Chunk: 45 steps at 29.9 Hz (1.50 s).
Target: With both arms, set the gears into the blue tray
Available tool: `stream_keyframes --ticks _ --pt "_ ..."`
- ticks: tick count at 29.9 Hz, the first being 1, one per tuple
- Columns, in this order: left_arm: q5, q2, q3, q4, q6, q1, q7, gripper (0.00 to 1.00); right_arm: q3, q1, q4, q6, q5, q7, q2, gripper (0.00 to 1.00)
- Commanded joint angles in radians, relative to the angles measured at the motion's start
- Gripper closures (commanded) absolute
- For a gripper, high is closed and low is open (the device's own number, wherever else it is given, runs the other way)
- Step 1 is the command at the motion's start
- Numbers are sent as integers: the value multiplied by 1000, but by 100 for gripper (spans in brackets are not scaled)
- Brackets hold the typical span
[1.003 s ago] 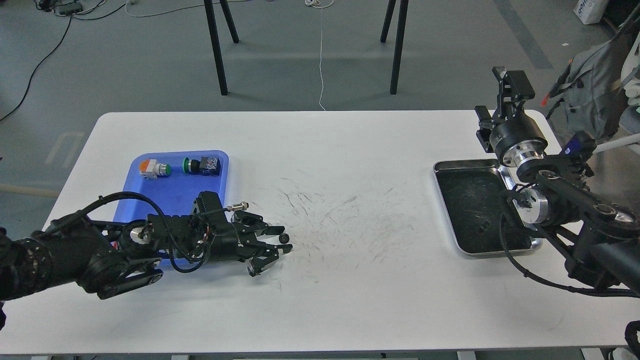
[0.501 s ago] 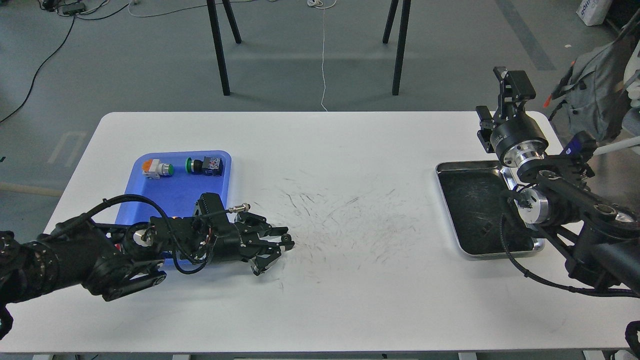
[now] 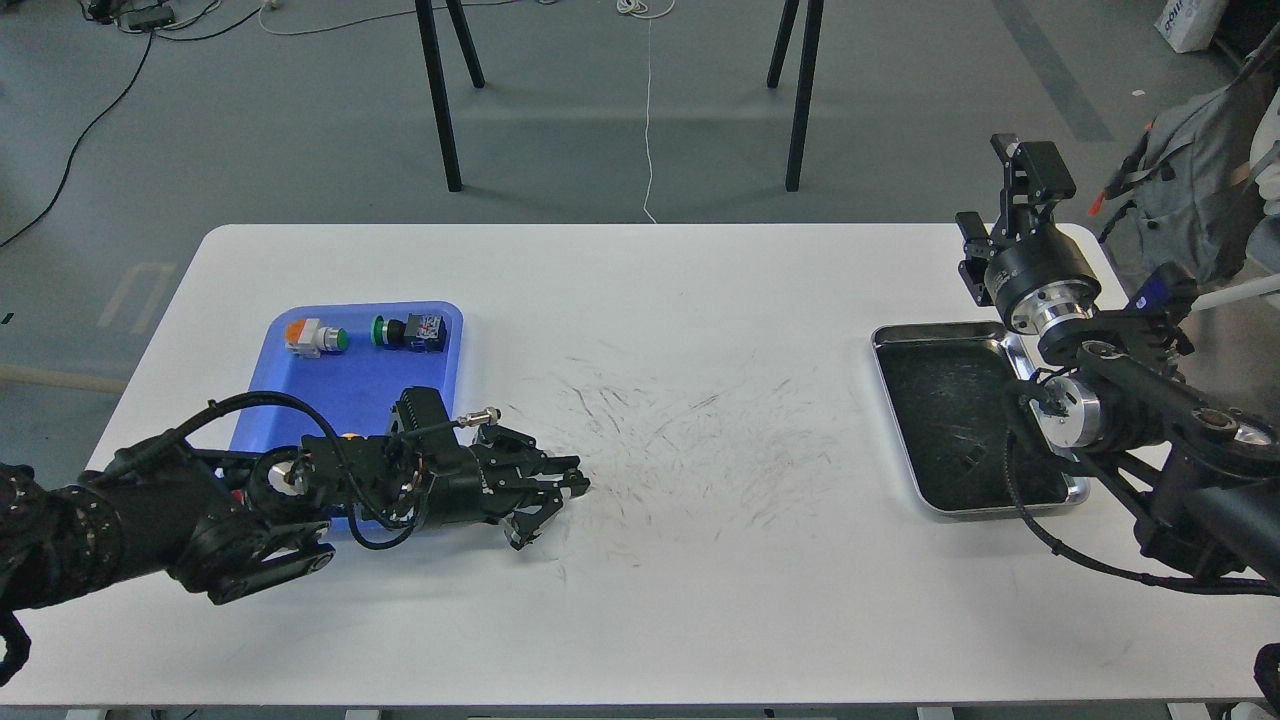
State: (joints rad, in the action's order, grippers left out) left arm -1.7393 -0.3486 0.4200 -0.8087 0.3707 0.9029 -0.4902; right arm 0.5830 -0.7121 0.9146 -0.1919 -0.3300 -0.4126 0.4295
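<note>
Gear (image 3: 578, 487) now pinched, left gripper (image 3: 556, 497) closed

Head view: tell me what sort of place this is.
Probably a robotics lab or workshop: a scuffed white table on a bare grey floor, loose cables trailing across it, and black stand legs behind.

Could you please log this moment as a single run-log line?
left gripper: low on table, closing around gear | right gripper: raised, idle | blue tray: two push-button switches, no gears
</note>
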Motion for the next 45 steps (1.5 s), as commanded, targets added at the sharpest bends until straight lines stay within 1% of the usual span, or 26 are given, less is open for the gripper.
stream_keyframes --ticks 1,28,33,40,45 --pt "0 -4 -1 0 -1 4 2 80 0 -1 0 0 0 0 0 3" --pt "10 -33 -21 -15 7 27 2 81 -34 -10 -5 -1 -4 1 -8 3" --pt "38 -66 -24 -26 14 68 2 81 -34 -10 -5 -1 -4 1 -6 3" --pt "90 -79 -27 -32 14 116 2 81 -34 -12 -5 -1 -4 1 -11 3" --pt "124 -125 -32 -35 14 146 2 81 -34 -12 -2 -1 -4 1 -9 3"
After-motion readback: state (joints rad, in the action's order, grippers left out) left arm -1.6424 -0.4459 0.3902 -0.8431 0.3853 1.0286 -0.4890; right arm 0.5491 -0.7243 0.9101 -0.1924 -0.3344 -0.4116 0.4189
